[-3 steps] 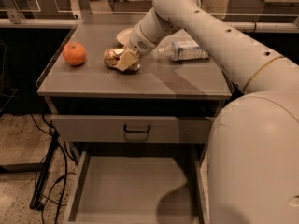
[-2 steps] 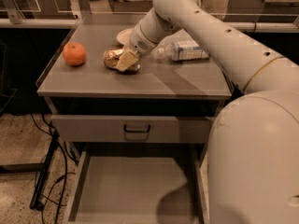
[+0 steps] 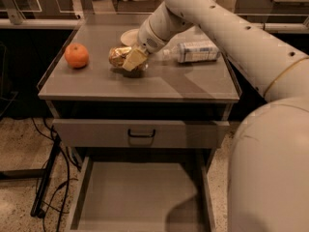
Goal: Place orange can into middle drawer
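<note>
The orange can point(image 3: 119, 56), shiny gold and wrinkled, is held just above the grey cabinet top point(image 3: 159, 83), left of centre. My gripper point(image 3: 132, 61) reaches down from the upper right and is right at the can's right side, wrapping it; part of the can is hidden behind it. The middle drawer point(image 3: 140, 197) is pulled out below, a wide shallow grey tray with a bare floor, at the bottom of the view.
A round orange fruit point(image 3: 77, 55) sits at the left of the top. A clear plastic bottle point(image 3: 193, 51) lies at the right, a white dish point(image 3: 129, 36) behind the can. A shut drawer front with a black handle point(image 3: 141, 133) is above the open drawer. Cables point(image 3: 46, 187) lie on the floor at left.
</note>
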`<state>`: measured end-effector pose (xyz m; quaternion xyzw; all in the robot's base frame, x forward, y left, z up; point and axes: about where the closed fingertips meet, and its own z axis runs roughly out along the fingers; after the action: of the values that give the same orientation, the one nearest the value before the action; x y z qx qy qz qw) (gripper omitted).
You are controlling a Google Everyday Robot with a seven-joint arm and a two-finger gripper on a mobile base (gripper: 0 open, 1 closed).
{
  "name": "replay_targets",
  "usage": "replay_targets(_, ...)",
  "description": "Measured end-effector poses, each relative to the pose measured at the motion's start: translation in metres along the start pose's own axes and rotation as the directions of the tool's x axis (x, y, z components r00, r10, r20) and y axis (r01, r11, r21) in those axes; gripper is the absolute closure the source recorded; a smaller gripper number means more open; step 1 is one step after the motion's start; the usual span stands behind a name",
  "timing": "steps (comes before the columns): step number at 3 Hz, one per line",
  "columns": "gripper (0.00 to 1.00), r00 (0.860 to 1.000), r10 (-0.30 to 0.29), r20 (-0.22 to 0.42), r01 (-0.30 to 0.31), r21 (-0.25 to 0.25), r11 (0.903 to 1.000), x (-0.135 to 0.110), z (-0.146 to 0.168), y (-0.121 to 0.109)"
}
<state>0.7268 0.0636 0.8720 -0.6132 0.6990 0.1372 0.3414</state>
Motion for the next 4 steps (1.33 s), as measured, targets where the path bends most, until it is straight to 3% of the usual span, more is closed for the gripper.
replay_targets(2, 1.0, 0.997, -0.027, 0.076, 0.02, 0.093, 0.9955, -0.004, -0.073, 0.016)
replay_targets(3, 1.0, 0.994, -0.039, 0.107, 0.022, 0.152, 0.9881, 0.011, -0.12, 0.045)
replay_targets(4, 1.0, 0.995, -0.031, 0.1, 0.012, 0.184, 0.9828, 0.032, -0.138, 0.073)
